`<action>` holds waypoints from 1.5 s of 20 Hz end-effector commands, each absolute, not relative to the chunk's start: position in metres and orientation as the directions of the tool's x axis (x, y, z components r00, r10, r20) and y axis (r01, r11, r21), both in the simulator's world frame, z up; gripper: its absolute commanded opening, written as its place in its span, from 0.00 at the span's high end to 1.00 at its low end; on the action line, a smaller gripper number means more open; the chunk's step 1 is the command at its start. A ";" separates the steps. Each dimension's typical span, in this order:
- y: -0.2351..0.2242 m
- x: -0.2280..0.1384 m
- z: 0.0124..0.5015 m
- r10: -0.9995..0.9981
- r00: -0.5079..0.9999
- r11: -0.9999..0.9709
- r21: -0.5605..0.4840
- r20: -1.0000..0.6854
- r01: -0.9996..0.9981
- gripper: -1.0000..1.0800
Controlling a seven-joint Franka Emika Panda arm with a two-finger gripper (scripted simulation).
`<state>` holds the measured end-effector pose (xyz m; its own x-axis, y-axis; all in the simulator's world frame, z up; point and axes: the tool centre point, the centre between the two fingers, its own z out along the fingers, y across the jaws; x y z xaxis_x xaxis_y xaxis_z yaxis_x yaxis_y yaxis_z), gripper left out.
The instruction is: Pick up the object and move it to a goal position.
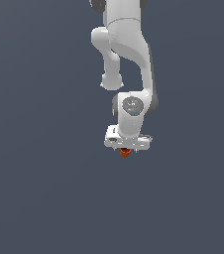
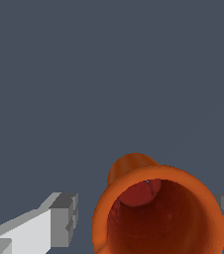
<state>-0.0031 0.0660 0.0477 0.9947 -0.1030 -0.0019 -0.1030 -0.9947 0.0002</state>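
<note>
End effector (image 1: 126,150) has the unmarked orange cup (image 2: 158,213) between its open fingers (image 2: 64,218), not yet gripped.

Simulated scene: flat, featureless grey-blue backdrop (image 1: 34,149), smooth rendered white arm (image 1: 129,44), no room details.

There is one white robot arm (image 1: 129,59), and it carries one gripper (image 1: 126,149) at its lower end. That gripper has two grey-tipped fingers (image 2: 64,218), one showing on each side of the cup in the wrist view. There is one orange-red cup (image 2: 158,213), a single hollow cylinder with a darker inside, which appears in the exterior view as one small orange-red shape (image 1: 125,152) under the gripper, and one plain dark grey-blue ground (image 1: 34,188) lies behind everything.
</note>
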 end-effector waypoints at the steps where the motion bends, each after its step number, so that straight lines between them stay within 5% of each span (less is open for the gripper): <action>1: 0.066 -0.002 0.040 -0.103 0.995 -0.995 0.000 0.000 -0.103 0.04; 4: 0.066 -0.002 0.038 -0.103 0.995 -0.995 0.000 0.000 -0.103 0.04; 5: 0.066 -0.002 0.038 -0.103 0.995 -0.995 0.000 0.000 -0.103 1.00; 19: 0.073 -0.004 0.040 -0.104 0.995 -0.995 0.000 0.000 -0.104 1.00; 30: 0.150 -0.029 0.061 -0.104 0.995 -0.995 0.000 0.000 -0.104 1.00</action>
